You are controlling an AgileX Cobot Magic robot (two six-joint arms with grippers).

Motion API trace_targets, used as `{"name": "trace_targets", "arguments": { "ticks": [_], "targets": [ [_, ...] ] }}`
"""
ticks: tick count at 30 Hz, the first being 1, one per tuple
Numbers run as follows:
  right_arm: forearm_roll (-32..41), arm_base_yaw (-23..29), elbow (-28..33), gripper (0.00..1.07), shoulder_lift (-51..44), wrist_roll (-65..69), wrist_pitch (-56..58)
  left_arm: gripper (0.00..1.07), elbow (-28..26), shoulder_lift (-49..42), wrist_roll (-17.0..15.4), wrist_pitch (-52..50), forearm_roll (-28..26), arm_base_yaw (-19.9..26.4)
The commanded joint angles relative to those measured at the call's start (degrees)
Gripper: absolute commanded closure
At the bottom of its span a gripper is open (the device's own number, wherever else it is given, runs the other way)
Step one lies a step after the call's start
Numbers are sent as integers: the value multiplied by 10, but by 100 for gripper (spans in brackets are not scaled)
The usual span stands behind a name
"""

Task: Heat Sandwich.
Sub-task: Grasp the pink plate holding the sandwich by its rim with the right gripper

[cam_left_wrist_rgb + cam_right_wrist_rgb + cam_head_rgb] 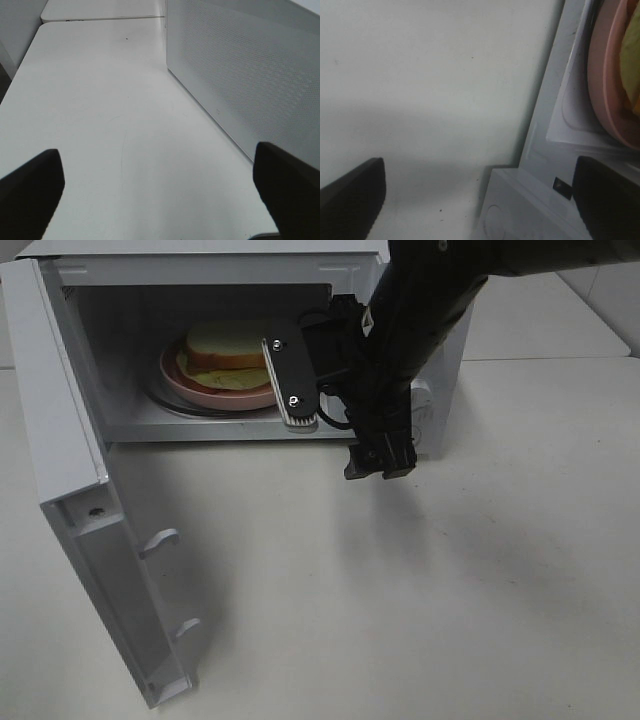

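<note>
The sandwich [225,345] lies on its pink plate [215,392] inside the open white microwave [420,390]. My right gripper [338,430] is at the right front of the oven opening, just right of the plate. Its jaws stand wide apart and hold nothing. In the right wrist view the right gripper [480,200] is over the table and the oven's front edge, with the pink plate [602,75] and a strip of yellow filling [631,55] beside it. My left gripper [160,195] is open and empty over bare table, beside the microwave's perforated side wall [240,75]. It is out of the exterior view.
The microwave door [80,490] swings out to the front left and stands over the table [400,620]. My right arm [420,300] crosses in front of the oven's right side. A second table [100,10] adjoins behind.
</note>
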Motion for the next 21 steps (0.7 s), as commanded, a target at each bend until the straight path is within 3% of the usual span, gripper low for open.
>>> {"name": "trace_targets", "arguments": {
  "ticks": [1, 21],
  "targets": [
    [-2, 3, -27, 12, 20, 3, -2, 9, 2, -13, -2, -5, -1, 2],
    [12, 3, -174, 14, 148, 3, -30, 9, 2, -13, -2, -5, -1, 2]
  ]
}}
